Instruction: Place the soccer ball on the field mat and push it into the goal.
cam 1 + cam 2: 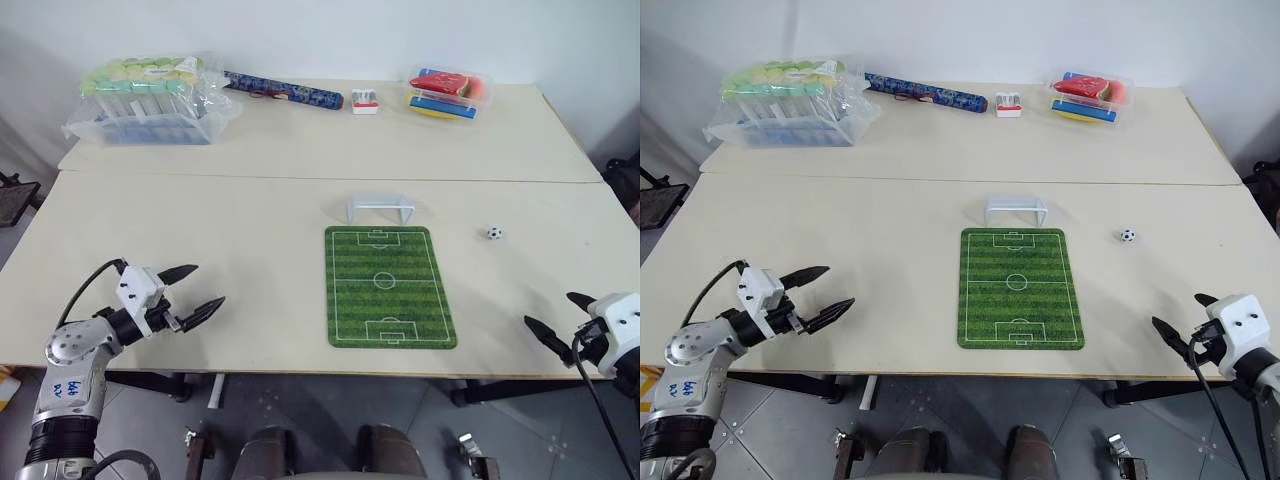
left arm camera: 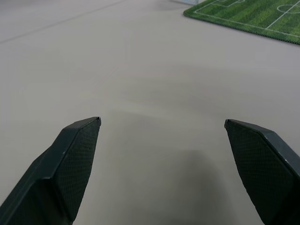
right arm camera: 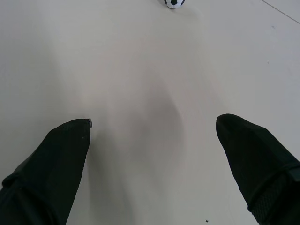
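- The tiny white soccer ball with black patches [image 1: 495, 233] lies on the bare pale tabletop [image 1: 200, 220], to the right of the mat and well apart from it, so the first step of the task looks not yet done.
- The flat green field mat with grass stripes and white pitch lines [image 1: 389, 287] lies near the table's front edge with nothing on it.
- The small white low goal frame [image 1: 380, 207] stands just beyond the mat's far short edge; whether it touches the mat I cannot tell from here.
- The right gripper [image 1: 560, 319] hovers at the table's front right corner, its two black fingers spread wide and holding nothing; the right wrist view has the ball ahead of it, some way off.
- The left gripper [image 1: 195, 292] hangs over bare table to the left of the mat, fingers also spread wide and empty.
- Left to do, as I judge it: pick up the ball, set it on the mat, then push it into the goal. The right arm is the nearer one for the reach.
- Along the far table sit a clear plastic bag of tubes [image 1: 150, 100] and a clear box of coloured items [image 1: 447, 92], no part of this job.
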You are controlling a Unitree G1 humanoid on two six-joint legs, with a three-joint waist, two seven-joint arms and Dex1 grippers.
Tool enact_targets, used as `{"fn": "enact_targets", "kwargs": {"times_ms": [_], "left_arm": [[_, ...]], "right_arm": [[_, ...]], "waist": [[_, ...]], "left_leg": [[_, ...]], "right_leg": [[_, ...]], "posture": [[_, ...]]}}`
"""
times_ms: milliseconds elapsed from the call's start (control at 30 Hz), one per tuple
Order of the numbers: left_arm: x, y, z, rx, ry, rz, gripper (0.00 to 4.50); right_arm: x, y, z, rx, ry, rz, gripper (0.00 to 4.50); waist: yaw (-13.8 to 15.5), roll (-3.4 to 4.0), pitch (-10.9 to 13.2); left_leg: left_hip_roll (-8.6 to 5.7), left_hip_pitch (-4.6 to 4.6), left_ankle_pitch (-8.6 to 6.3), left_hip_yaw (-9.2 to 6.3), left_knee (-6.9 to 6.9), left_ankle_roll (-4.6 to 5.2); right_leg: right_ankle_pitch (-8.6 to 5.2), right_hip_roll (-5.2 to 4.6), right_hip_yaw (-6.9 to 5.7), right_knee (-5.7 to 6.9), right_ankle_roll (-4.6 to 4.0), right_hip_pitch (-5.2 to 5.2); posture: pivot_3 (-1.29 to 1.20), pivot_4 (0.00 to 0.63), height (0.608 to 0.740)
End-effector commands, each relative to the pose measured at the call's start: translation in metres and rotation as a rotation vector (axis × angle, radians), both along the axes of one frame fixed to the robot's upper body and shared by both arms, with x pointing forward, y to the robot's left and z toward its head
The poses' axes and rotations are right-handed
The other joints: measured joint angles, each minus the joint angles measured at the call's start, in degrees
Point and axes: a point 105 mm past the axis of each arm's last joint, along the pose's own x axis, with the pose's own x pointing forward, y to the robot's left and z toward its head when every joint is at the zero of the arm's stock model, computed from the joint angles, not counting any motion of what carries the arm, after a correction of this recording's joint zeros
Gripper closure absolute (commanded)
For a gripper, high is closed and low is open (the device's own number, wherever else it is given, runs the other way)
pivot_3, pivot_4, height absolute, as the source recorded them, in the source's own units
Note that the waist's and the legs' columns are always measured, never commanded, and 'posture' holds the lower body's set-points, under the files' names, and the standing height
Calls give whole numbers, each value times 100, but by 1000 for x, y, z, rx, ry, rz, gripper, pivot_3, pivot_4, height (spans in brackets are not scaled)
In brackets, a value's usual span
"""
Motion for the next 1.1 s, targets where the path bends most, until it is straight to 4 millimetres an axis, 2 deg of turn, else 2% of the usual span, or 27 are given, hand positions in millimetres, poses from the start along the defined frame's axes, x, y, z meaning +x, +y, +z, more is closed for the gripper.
{"fn": "enact_targets", "kwargs": {"times_ms": [33, 233, 400, 533, 667, 833, 967, 1100], "left_arm": [[3, 2, 16, -8, -54, 6, 0], [10, 2, 23, -23, -75, 27, 0], [16, -6, 32, -66, -92, 17, 0], [16, -29, 43, -120, -119, -60, 0], [8, -54, 49, -151, -118, -166, 0], [0, -80, 57, -179, -139, -288, 0], [-5, -97, 63, -201, -147, -363, 0], [-12, -114, 67, -221, -144, -435, 0]], "right_arm": [[0, -1, 9, -9, -32, -6, 11], [0, 0, 13, -4, -33, -6, 11], [11, 8, 32, 52, -49, 6, 11], [35, 22, 59, 144, -77, 34, 11], [59, 38, 70, 164, -96, 86, 11], [92, 45, 67, 187, -65, 103, 11], [120, 41, 62, 190, -66, 69, 11], [138, 41, 59, 199, -63, 44, 11]], "waist": [[0, 0, 0], [5, 0, 0], [-10, 1, 0], [-23, 2, 1], [-2, 2, 1], [2, 3, 2], [-10, 6, 5], [-23, 11, 7]], "left_leg": [[0, 0, 0, 0, 0, 0], [0, -1, 0, -2, 3, 0], [1, -1, 0, -2, 7, 0], [3, -1, 0, -1, 13, 0], [2, -5, 0, -9, 19, 0], [-3, -12, -1, -9, 28, 1], [-8, -16, -1, -8, 33, 2], [-6, -18, -1, -9, 32, 1]], "right_leg": [[0, 0, 0, 0, 0, 0], [0, 0, 0, 2, 0, 1], [0, 0, 0, 6, 0, 1], [0, 1, 2, 8, 0, 0], [0, 1, -3, 10, 0, 1], [0, 1, -5, 10, 0, 1], [0, 3, -8, 9, 0, 0], [0, 5, -9, 9, 0, -2]], "posture": [[0, 150, 740], [0, 150, 740], [0, 150, 740], [0, 150, 740], [0, 150, 740], [0, 150, 740], [0, 150, 740], [0, 150, 740]]}}
